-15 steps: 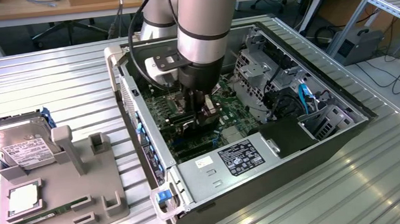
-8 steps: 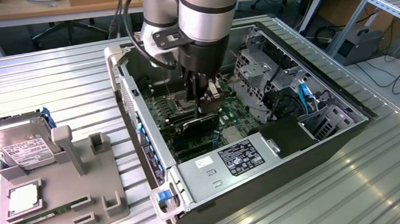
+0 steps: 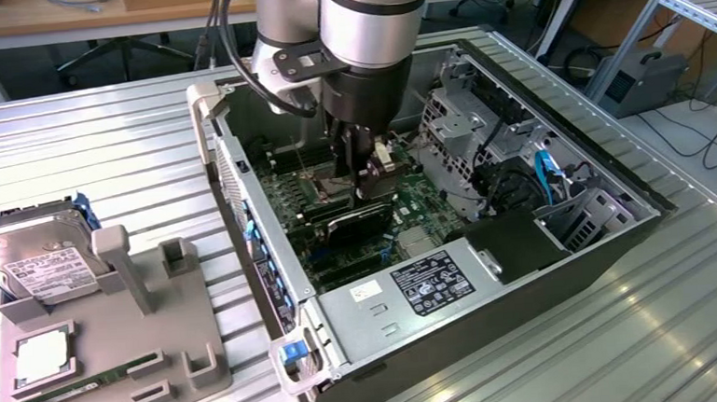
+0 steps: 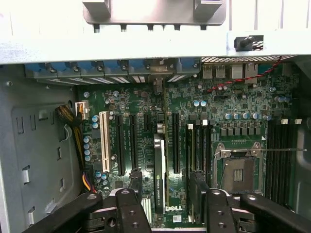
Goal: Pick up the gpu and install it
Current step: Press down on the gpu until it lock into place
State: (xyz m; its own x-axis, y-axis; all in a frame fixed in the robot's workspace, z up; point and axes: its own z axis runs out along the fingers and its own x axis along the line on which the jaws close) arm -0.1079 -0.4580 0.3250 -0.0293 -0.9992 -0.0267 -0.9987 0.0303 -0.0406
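The gpu [image 4: 159, 170] stands on edge in a slot of the green motherboard [image 4: 233, 111], its thin black face and silver bracket end running toward the case's rear wall. My gripper [image 4: 165, 194] straddles it, open, with one black finger [image 4: 133, 187] on each side and a gap between each finger and the card. In the exterior view the arm reaches down into the open computer case [image 3: 610, 242], with my gripper [image 3: 365, 196] just above the gpu [image 3: 357, 222], which shows as a dark card near the middle of the board.
A silver power supply [image 3: 426, 281] fills the case's near end, and drive cages [image 3: 466, 129] stand at the exterior view's right. The CPU socket [image 4: 238, 170] lies beside the slots. Outside the case, a grey fixture [image 3: 119, 365] holds a hard drive [image 3: 38, 267], a processor [image 3: 44, 356] and a memory stick [image 3: 83, 381].
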